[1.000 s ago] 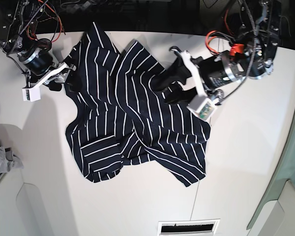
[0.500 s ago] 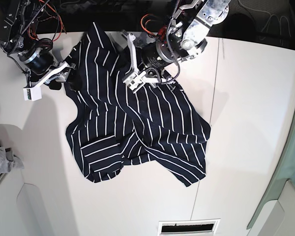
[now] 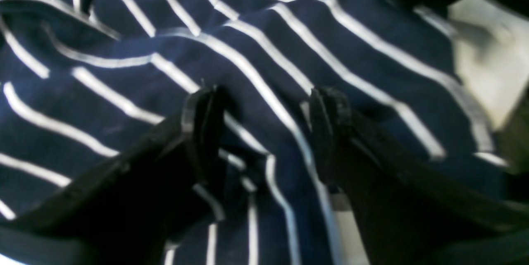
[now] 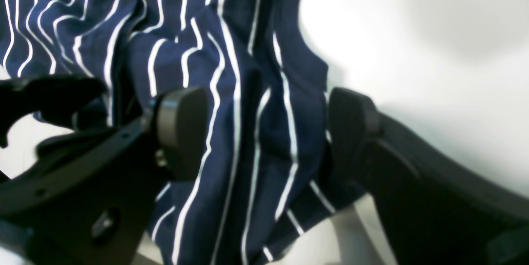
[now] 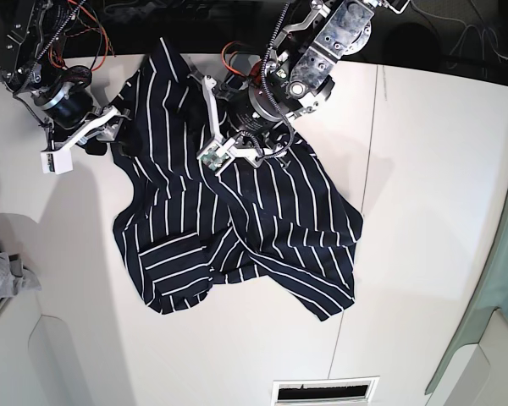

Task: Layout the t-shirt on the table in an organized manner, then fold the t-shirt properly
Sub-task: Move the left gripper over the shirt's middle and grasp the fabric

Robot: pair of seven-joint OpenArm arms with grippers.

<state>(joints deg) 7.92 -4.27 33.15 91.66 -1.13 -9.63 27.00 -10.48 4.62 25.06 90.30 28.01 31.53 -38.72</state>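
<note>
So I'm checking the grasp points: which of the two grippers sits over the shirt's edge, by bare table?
The right gripper: its open jaws straddle the t-shirt hem beside white table. The left gripper sees mostly stripes.

Light: you get bright, even overhead | Shadows: soft | Blur: left wrist view somewhat smeared, near fingers unfocused | Edges: base view bowed

The t-shirt (image 5: 237,228) is dark navy with thin, widely spaced white stripes, lying on the plain white table (image 5: 423,211). Left of the t-shirt, at the table's edge, is a plain grey cloth (image 5: 4,279).
</note>
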